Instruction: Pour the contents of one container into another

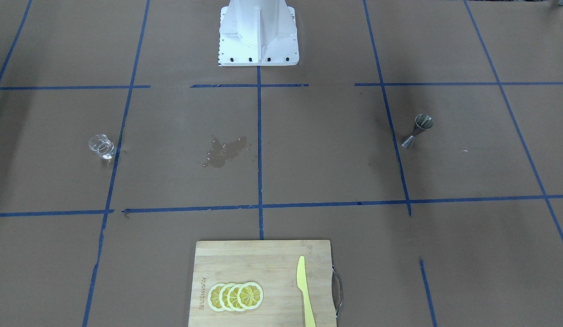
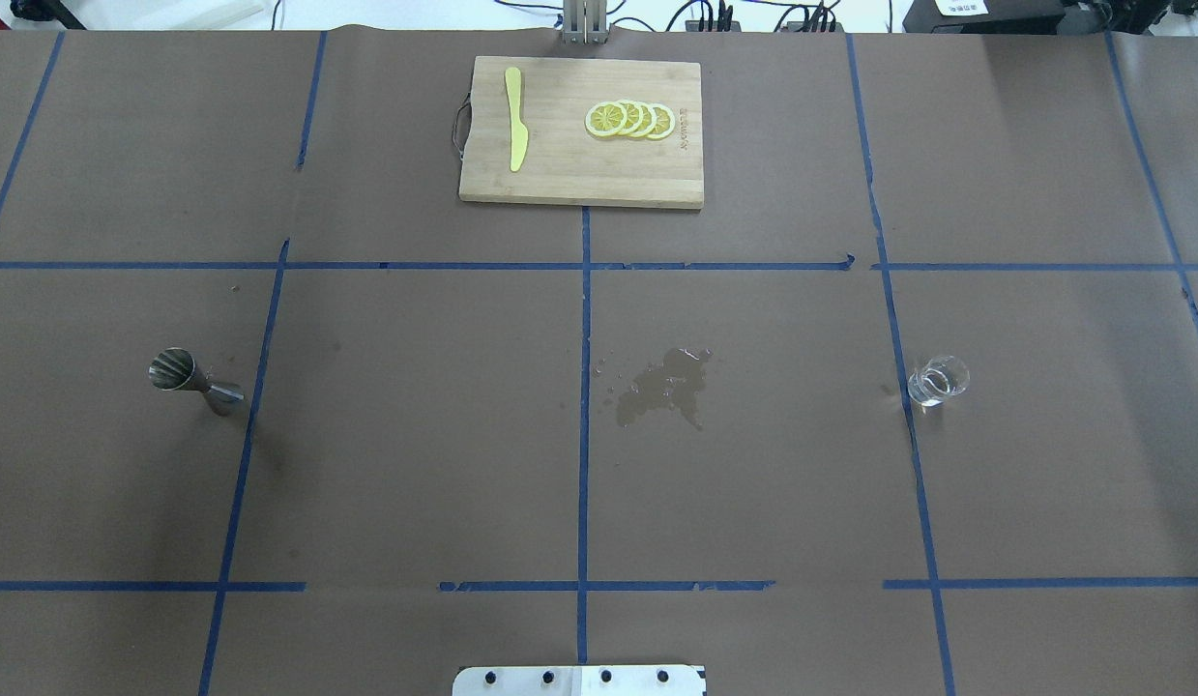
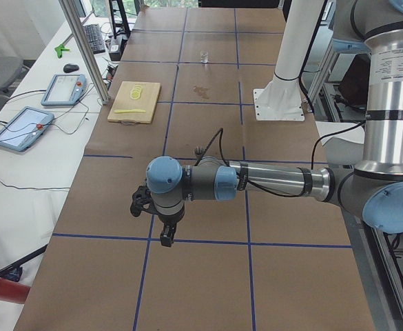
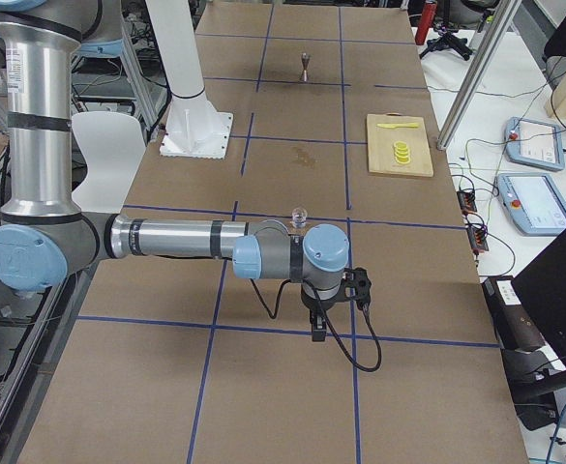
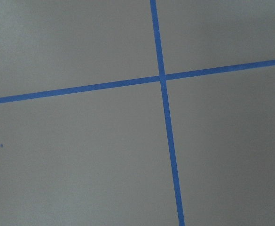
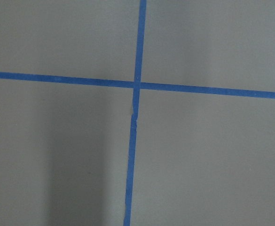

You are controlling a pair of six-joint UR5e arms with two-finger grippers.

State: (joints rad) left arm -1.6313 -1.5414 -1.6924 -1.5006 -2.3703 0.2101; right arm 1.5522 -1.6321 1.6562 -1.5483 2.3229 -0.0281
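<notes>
The clear glass cup [image 1: 102, 146] [image 2: 937, 380] stands upright on the robot's right side of the table, and it looks to hold a little clear liquid. The steel jigger [image 1: 417, 131] [image 2: 194, 380] stands upright on the robot's left side. Neither arm shows in the overhead or front views. The left gripper [image 3: 165, 238] hangs over the table's left end, well short of the jigger [image 3: 198, 149]. The right gripper [image 4: 316, 331] hangs over the right end, short of the cup [image 4: 300, 217]. Whether either is open or shut I cannot tell. Both wrist views show only brown paper and blue tape.
A wet spill [image 2: 661, 387] [image 1: 224, 151] marks the paper near the table's middle. At the far edge lies a wooden cutting board [image 2: 569, 179] with a yellow knife [image 2: 514, 130] and lemon slices [image 2: 629, 119]. The robot's white base [image 1: 258, 36] stands at the near edge.
</notes>
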